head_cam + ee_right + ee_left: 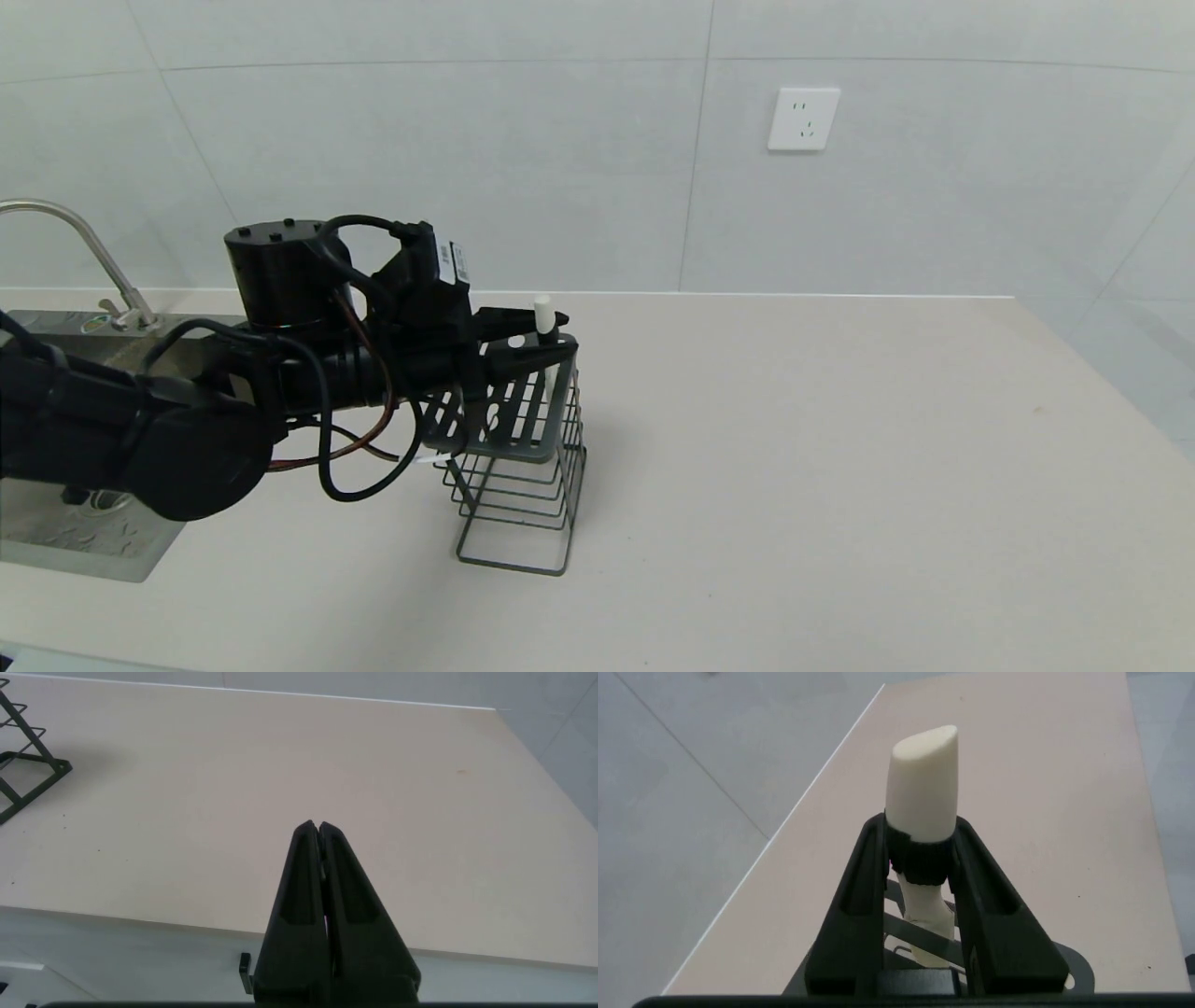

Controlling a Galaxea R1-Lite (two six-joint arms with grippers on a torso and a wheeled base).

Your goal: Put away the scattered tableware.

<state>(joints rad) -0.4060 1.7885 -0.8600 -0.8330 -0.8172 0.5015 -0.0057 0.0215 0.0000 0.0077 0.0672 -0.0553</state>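
Right gripper: We see its two black fingers pressed together with nothing between them. It hangs over the front edge of the counter, well apart from the basket.
Counter: The flat beige stone counter carries the task's things. Its right half is bare.
Sink: A shiny metal sink is set into the counter's left end.
Basket: A tall dark wire basket with a grey slotted lid stands upright on the left half of the counter, just beside the sink, about midway between the front and back edges.
Left gripper: It hangs right over the basket's far top edge, and its black fingers are clamped on the white handle.
Tableware: The cream-white plastic handle with a slanted tip stands upright in that grip, top end up. Its lower part points down at the slotted lid. We cannot tell if it is a spoon, a fork or a knife.
Tap: A bent silver tap stands at the sink's back edge.
Wall: A white wall socket sits above the counter's back edge.
Step now: We think the piece is being put into the basket.
Next move: We think the left arm must go straight down through a slot, then let go.
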